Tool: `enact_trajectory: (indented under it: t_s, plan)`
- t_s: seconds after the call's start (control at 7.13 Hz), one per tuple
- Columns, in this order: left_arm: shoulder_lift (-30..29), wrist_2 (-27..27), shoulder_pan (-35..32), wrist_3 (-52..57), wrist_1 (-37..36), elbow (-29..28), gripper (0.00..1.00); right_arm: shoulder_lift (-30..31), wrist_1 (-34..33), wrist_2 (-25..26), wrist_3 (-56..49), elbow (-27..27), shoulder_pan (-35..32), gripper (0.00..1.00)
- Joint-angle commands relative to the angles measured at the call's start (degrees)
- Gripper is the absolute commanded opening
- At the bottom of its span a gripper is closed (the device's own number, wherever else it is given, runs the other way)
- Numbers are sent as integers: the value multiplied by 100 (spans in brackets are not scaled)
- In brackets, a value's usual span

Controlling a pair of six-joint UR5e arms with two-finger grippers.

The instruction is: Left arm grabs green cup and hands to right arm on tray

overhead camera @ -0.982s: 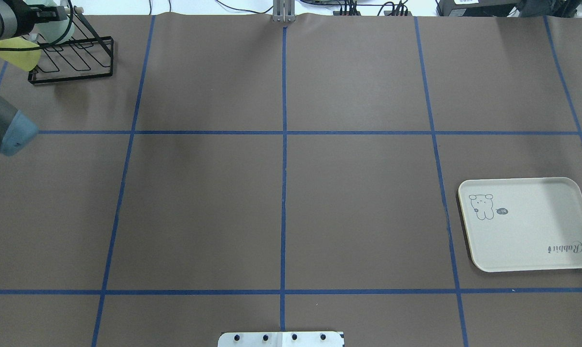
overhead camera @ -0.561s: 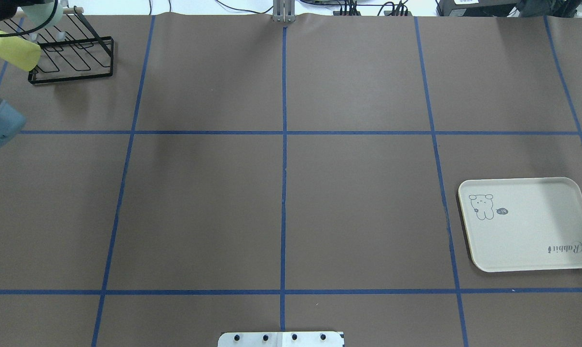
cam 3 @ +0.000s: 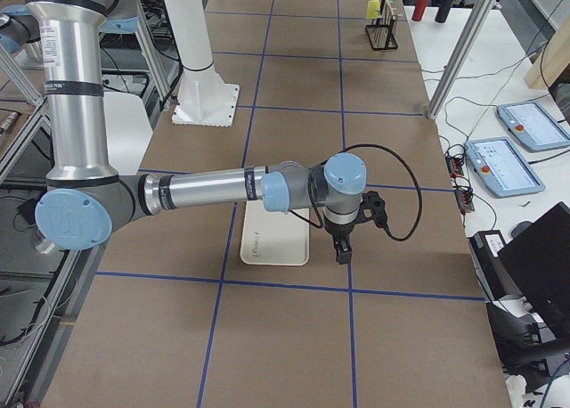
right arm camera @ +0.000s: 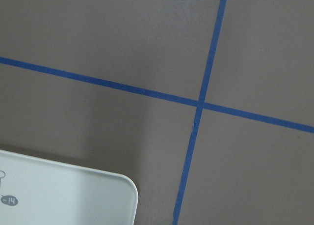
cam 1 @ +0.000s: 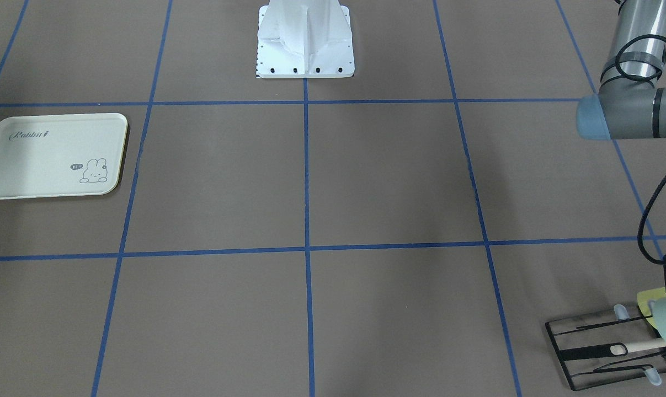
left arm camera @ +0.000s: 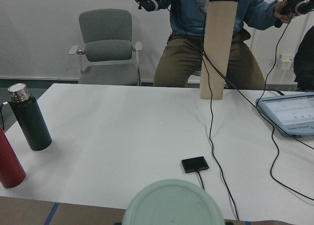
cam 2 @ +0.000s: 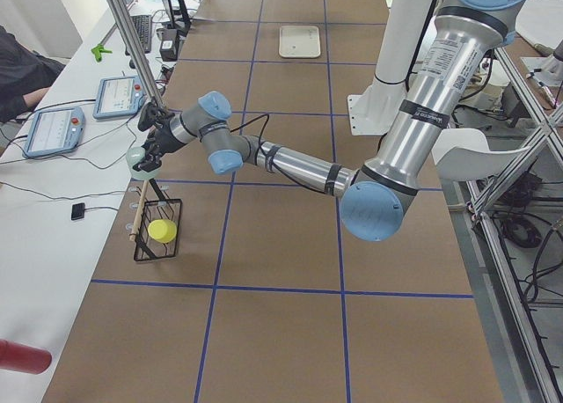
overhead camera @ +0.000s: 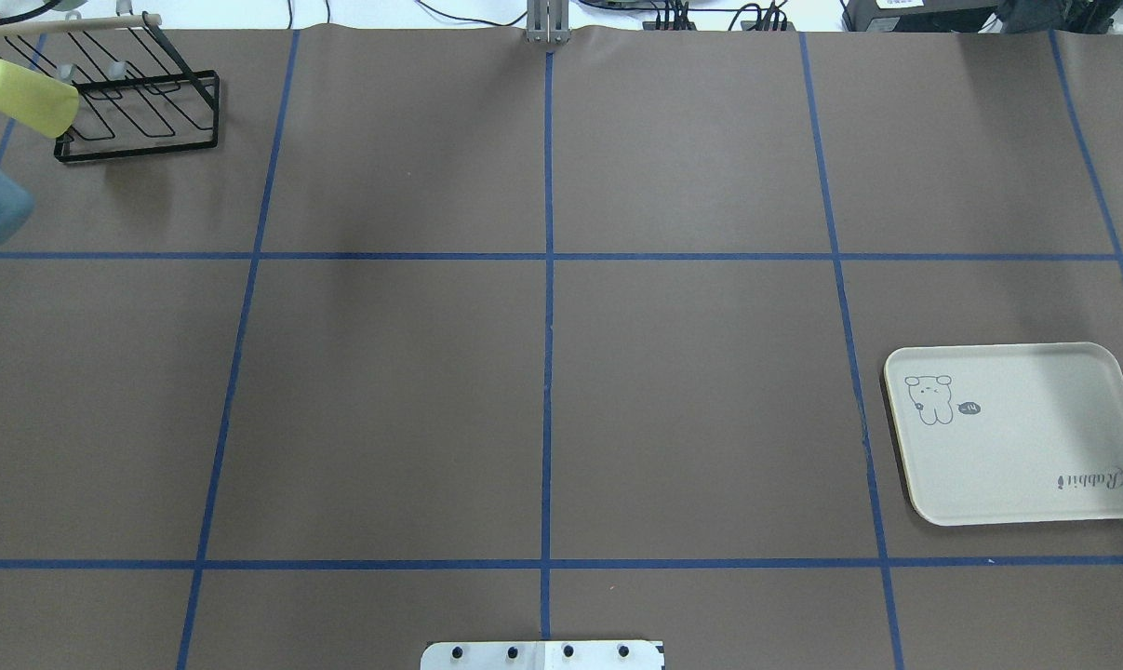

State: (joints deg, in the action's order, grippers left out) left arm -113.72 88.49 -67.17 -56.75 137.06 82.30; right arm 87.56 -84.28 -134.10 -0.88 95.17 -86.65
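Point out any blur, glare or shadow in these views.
Left wrist view: the pale mint-green plastic cup at the bottom edge is out of focus, the white table behind sharp. Right wrist view: a broad soft shadow crosses the brown table cover toward the cream rectangular tray. Front-facing view: glare streaks the silver-grey left arm.

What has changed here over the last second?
The left arm has risen, almost out of the overhead view. Its end effector has carried the green cup away from the rack. The yellow cup, the rack and the tray have stayed put.
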Motion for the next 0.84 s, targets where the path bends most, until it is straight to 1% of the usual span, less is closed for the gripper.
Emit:
enact_trajectory:
  t_s: [0.0, 0.14, 0.28, 0.42, 0.56, 0.7]
  plan:
    - [-62, 10, 46, -1095, -4, 14, 28, -352, 1488, -2, 1347, -576, 69, 99]
    - [-71, 28, 124, -1727, 13, 49, 28, -475, 1876, -2, 1954, -604, 148, 99]
    - [-71, 19, 360, -2360, 83, 75, 28, -555, 2176, -63, 2673, -587, 201, 99]
    - [-71, 19, 623, -2889, 75, 302, 28, -599, 2570, -177, 3342, -570, 358, 99]
    - [-71, 28, 922, -3364, 49, 504, 28, -695, 2896, -395, 4079, -543, 551, 99]
    - [-71, 37, 1142, -3795, 31, 741, 28, -801, 3291, -484, 4887, -517, 692, 99]
